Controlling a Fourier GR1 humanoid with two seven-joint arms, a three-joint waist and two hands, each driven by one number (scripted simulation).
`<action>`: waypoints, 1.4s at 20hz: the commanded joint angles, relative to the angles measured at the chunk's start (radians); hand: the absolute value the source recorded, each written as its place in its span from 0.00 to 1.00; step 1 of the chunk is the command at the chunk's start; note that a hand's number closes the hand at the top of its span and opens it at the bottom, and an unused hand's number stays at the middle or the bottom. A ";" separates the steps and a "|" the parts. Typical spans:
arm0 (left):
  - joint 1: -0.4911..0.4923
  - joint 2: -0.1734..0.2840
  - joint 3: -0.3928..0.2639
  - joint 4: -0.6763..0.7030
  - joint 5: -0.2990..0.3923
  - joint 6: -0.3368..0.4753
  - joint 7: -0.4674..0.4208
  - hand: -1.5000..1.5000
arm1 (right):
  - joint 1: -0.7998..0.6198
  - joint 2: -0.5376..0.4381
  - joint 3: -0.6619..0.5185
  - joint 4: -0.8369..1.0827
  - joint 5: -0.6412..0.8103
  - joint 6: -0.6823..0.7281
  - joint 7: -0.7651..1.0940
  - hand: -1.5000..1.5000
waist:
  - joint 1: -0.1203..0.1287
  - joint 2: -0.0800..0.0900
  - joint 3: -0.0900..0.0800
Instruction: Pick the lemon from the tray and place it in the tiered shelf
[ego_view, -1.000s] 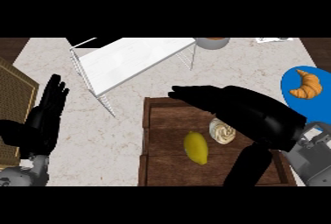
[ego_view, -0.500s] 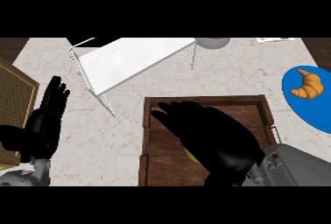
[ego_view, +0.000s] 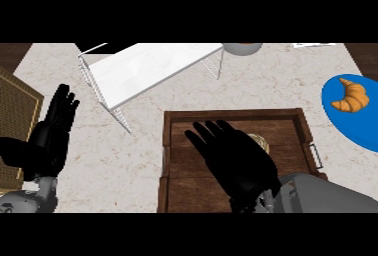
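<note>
Right hand (ego_view: 235, 161) spread flat over the wooden tray (ego_view: 174, 150), fingers straight; left hand (ego_view: 50, 135) resting open

Single view only — from the robot's head, aimed steeply down at the bench (ego_view: 148, 165). Forearms enter from the lower edge, close beneath the lens. The wooden tray (ego_view: 176, 150) sits low centre, nearest the camera; the white tiered shelf (ego_view: 148, 70) lies toward the far edge, and a blue plate (ego_view: 354, 130) is cut by the right border — no second view overlaps.
</note>
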 joint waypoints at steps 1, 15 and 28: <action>-0.027 -0.021 -0.022 -0.047 -0.063 0.041 0.092 0.50 | 0.065 0.029 -0.018 0.034 0.080 0.049 -0.016 0.00 | 0.001 0.001 0.001; -0.029 -0.078 0.084 -0.003 -0.101 -0.066 0.067 0.50 | 0.271 0.107 -0.110 0.122 0.353 0.087 -0.243 0.00 | -0.002 0.002 0.001; 0.003 -0.097 0.160 -0.016 -0.125 -0.164 0.071 0.50 | 0.338 0.168 -0.204 0.335 0.556 0.002 -0.561 0.00 | 0.001 0.002 0.001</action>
